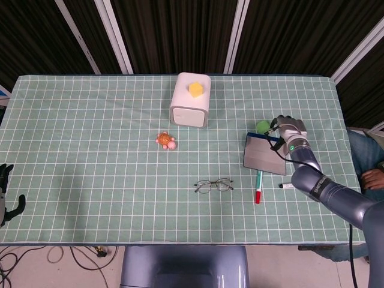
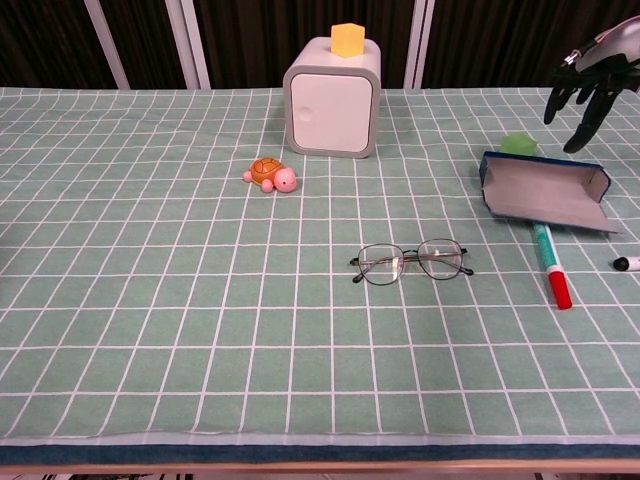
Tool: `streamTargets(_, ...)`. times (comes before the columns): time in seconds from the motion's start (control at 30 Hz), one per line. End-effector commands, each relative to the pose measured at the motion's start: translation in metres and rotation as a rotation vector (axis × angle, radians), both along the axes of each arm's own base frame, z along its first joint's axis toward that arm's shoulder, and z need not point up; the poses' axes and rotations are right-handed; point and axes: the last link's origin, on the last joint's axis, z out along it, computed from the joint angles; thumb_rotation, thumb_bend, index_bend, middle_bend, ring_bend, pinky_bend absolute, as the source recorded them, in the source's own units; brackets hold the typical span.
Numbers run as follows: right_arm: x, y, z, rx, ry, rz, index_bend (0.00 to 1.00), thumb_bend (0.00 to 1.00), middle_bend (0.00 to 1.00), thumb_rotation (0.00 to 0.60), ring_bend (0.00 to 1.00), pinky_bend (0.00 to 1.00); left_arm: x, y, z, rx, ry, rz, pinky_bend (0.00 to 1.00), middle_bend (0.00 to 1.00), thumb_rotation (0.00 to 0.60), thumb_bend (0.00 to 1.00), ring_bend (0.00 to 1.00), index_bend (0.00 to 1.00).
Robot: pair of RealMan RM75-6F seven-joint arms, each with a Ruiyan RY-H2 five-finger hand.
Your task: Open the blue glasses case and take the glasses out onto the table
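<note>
Though fingers (image 2: 578,95) spread, case (image 2: 545,190) just below.

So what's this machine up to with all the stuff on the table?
The robot is working with a blue glasses case, and the glasses already lie out on the green cloth, apart from it. The case lies flat, partly over a red and green marker. The right hand hangs open above the case, holding nothing. The left hand rests idle over the table's left side.

no readable text, labels, brands or numbers, marker pen (image 2: 553,267) print too small to read
</note>
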Motion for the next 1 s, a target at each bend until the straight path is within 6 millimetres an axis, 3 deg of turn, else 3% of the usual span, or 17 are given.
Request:
streamTargets(0.03,0.003,0.000,0.006,-0.011,-0.003,0.003,0.27,0.22,0.09,0.600,0.06,0.21,0.000,0.000,0.000,0.000,-0.001,-0.001,0.00,0.00,0.600,0.46,0.00,0.03)
streamTargets(0.3,0.024,0.002,0.047,-0.151,-0.079,0.068,0.26,0.21,0.09,0.600,0.06,0.21,0.001,0.000,0.000,0.002,0.001,-0.006,0.00,0.00,0.600,0.46,0.00,0.03)
streamTargets(0.57,0.035,0.035,0.085,-0.232,-0.112,0.226,0.26,0.21,0.10,0.600,0.06,0.21,0.002,0.000,-0.001,-0.001,0.007,-0.018,0.00,0.00,0.600,0.46,0.00,0.03)
streamTargets(0.8,0.019,0.094,0.106,-0.323,-0.092,0.334,0.24,0.21,0.10,0.600,0.06,0.21,0.004,0.001,-0.001,0.000,0.017,-0.039,0.00,0.00,0.600,0.47,0.00,0.03)
streamTargets(1.0,-0.012,0.158,0.103,-0.408,-0.072,0.377,0.24,0.21,0.10,0.600,0.06,0.21,0.009,0.002,0.002,0.009,0.052,-0.095,0.00,0.00,0.600,0.46,0.00,0.03)
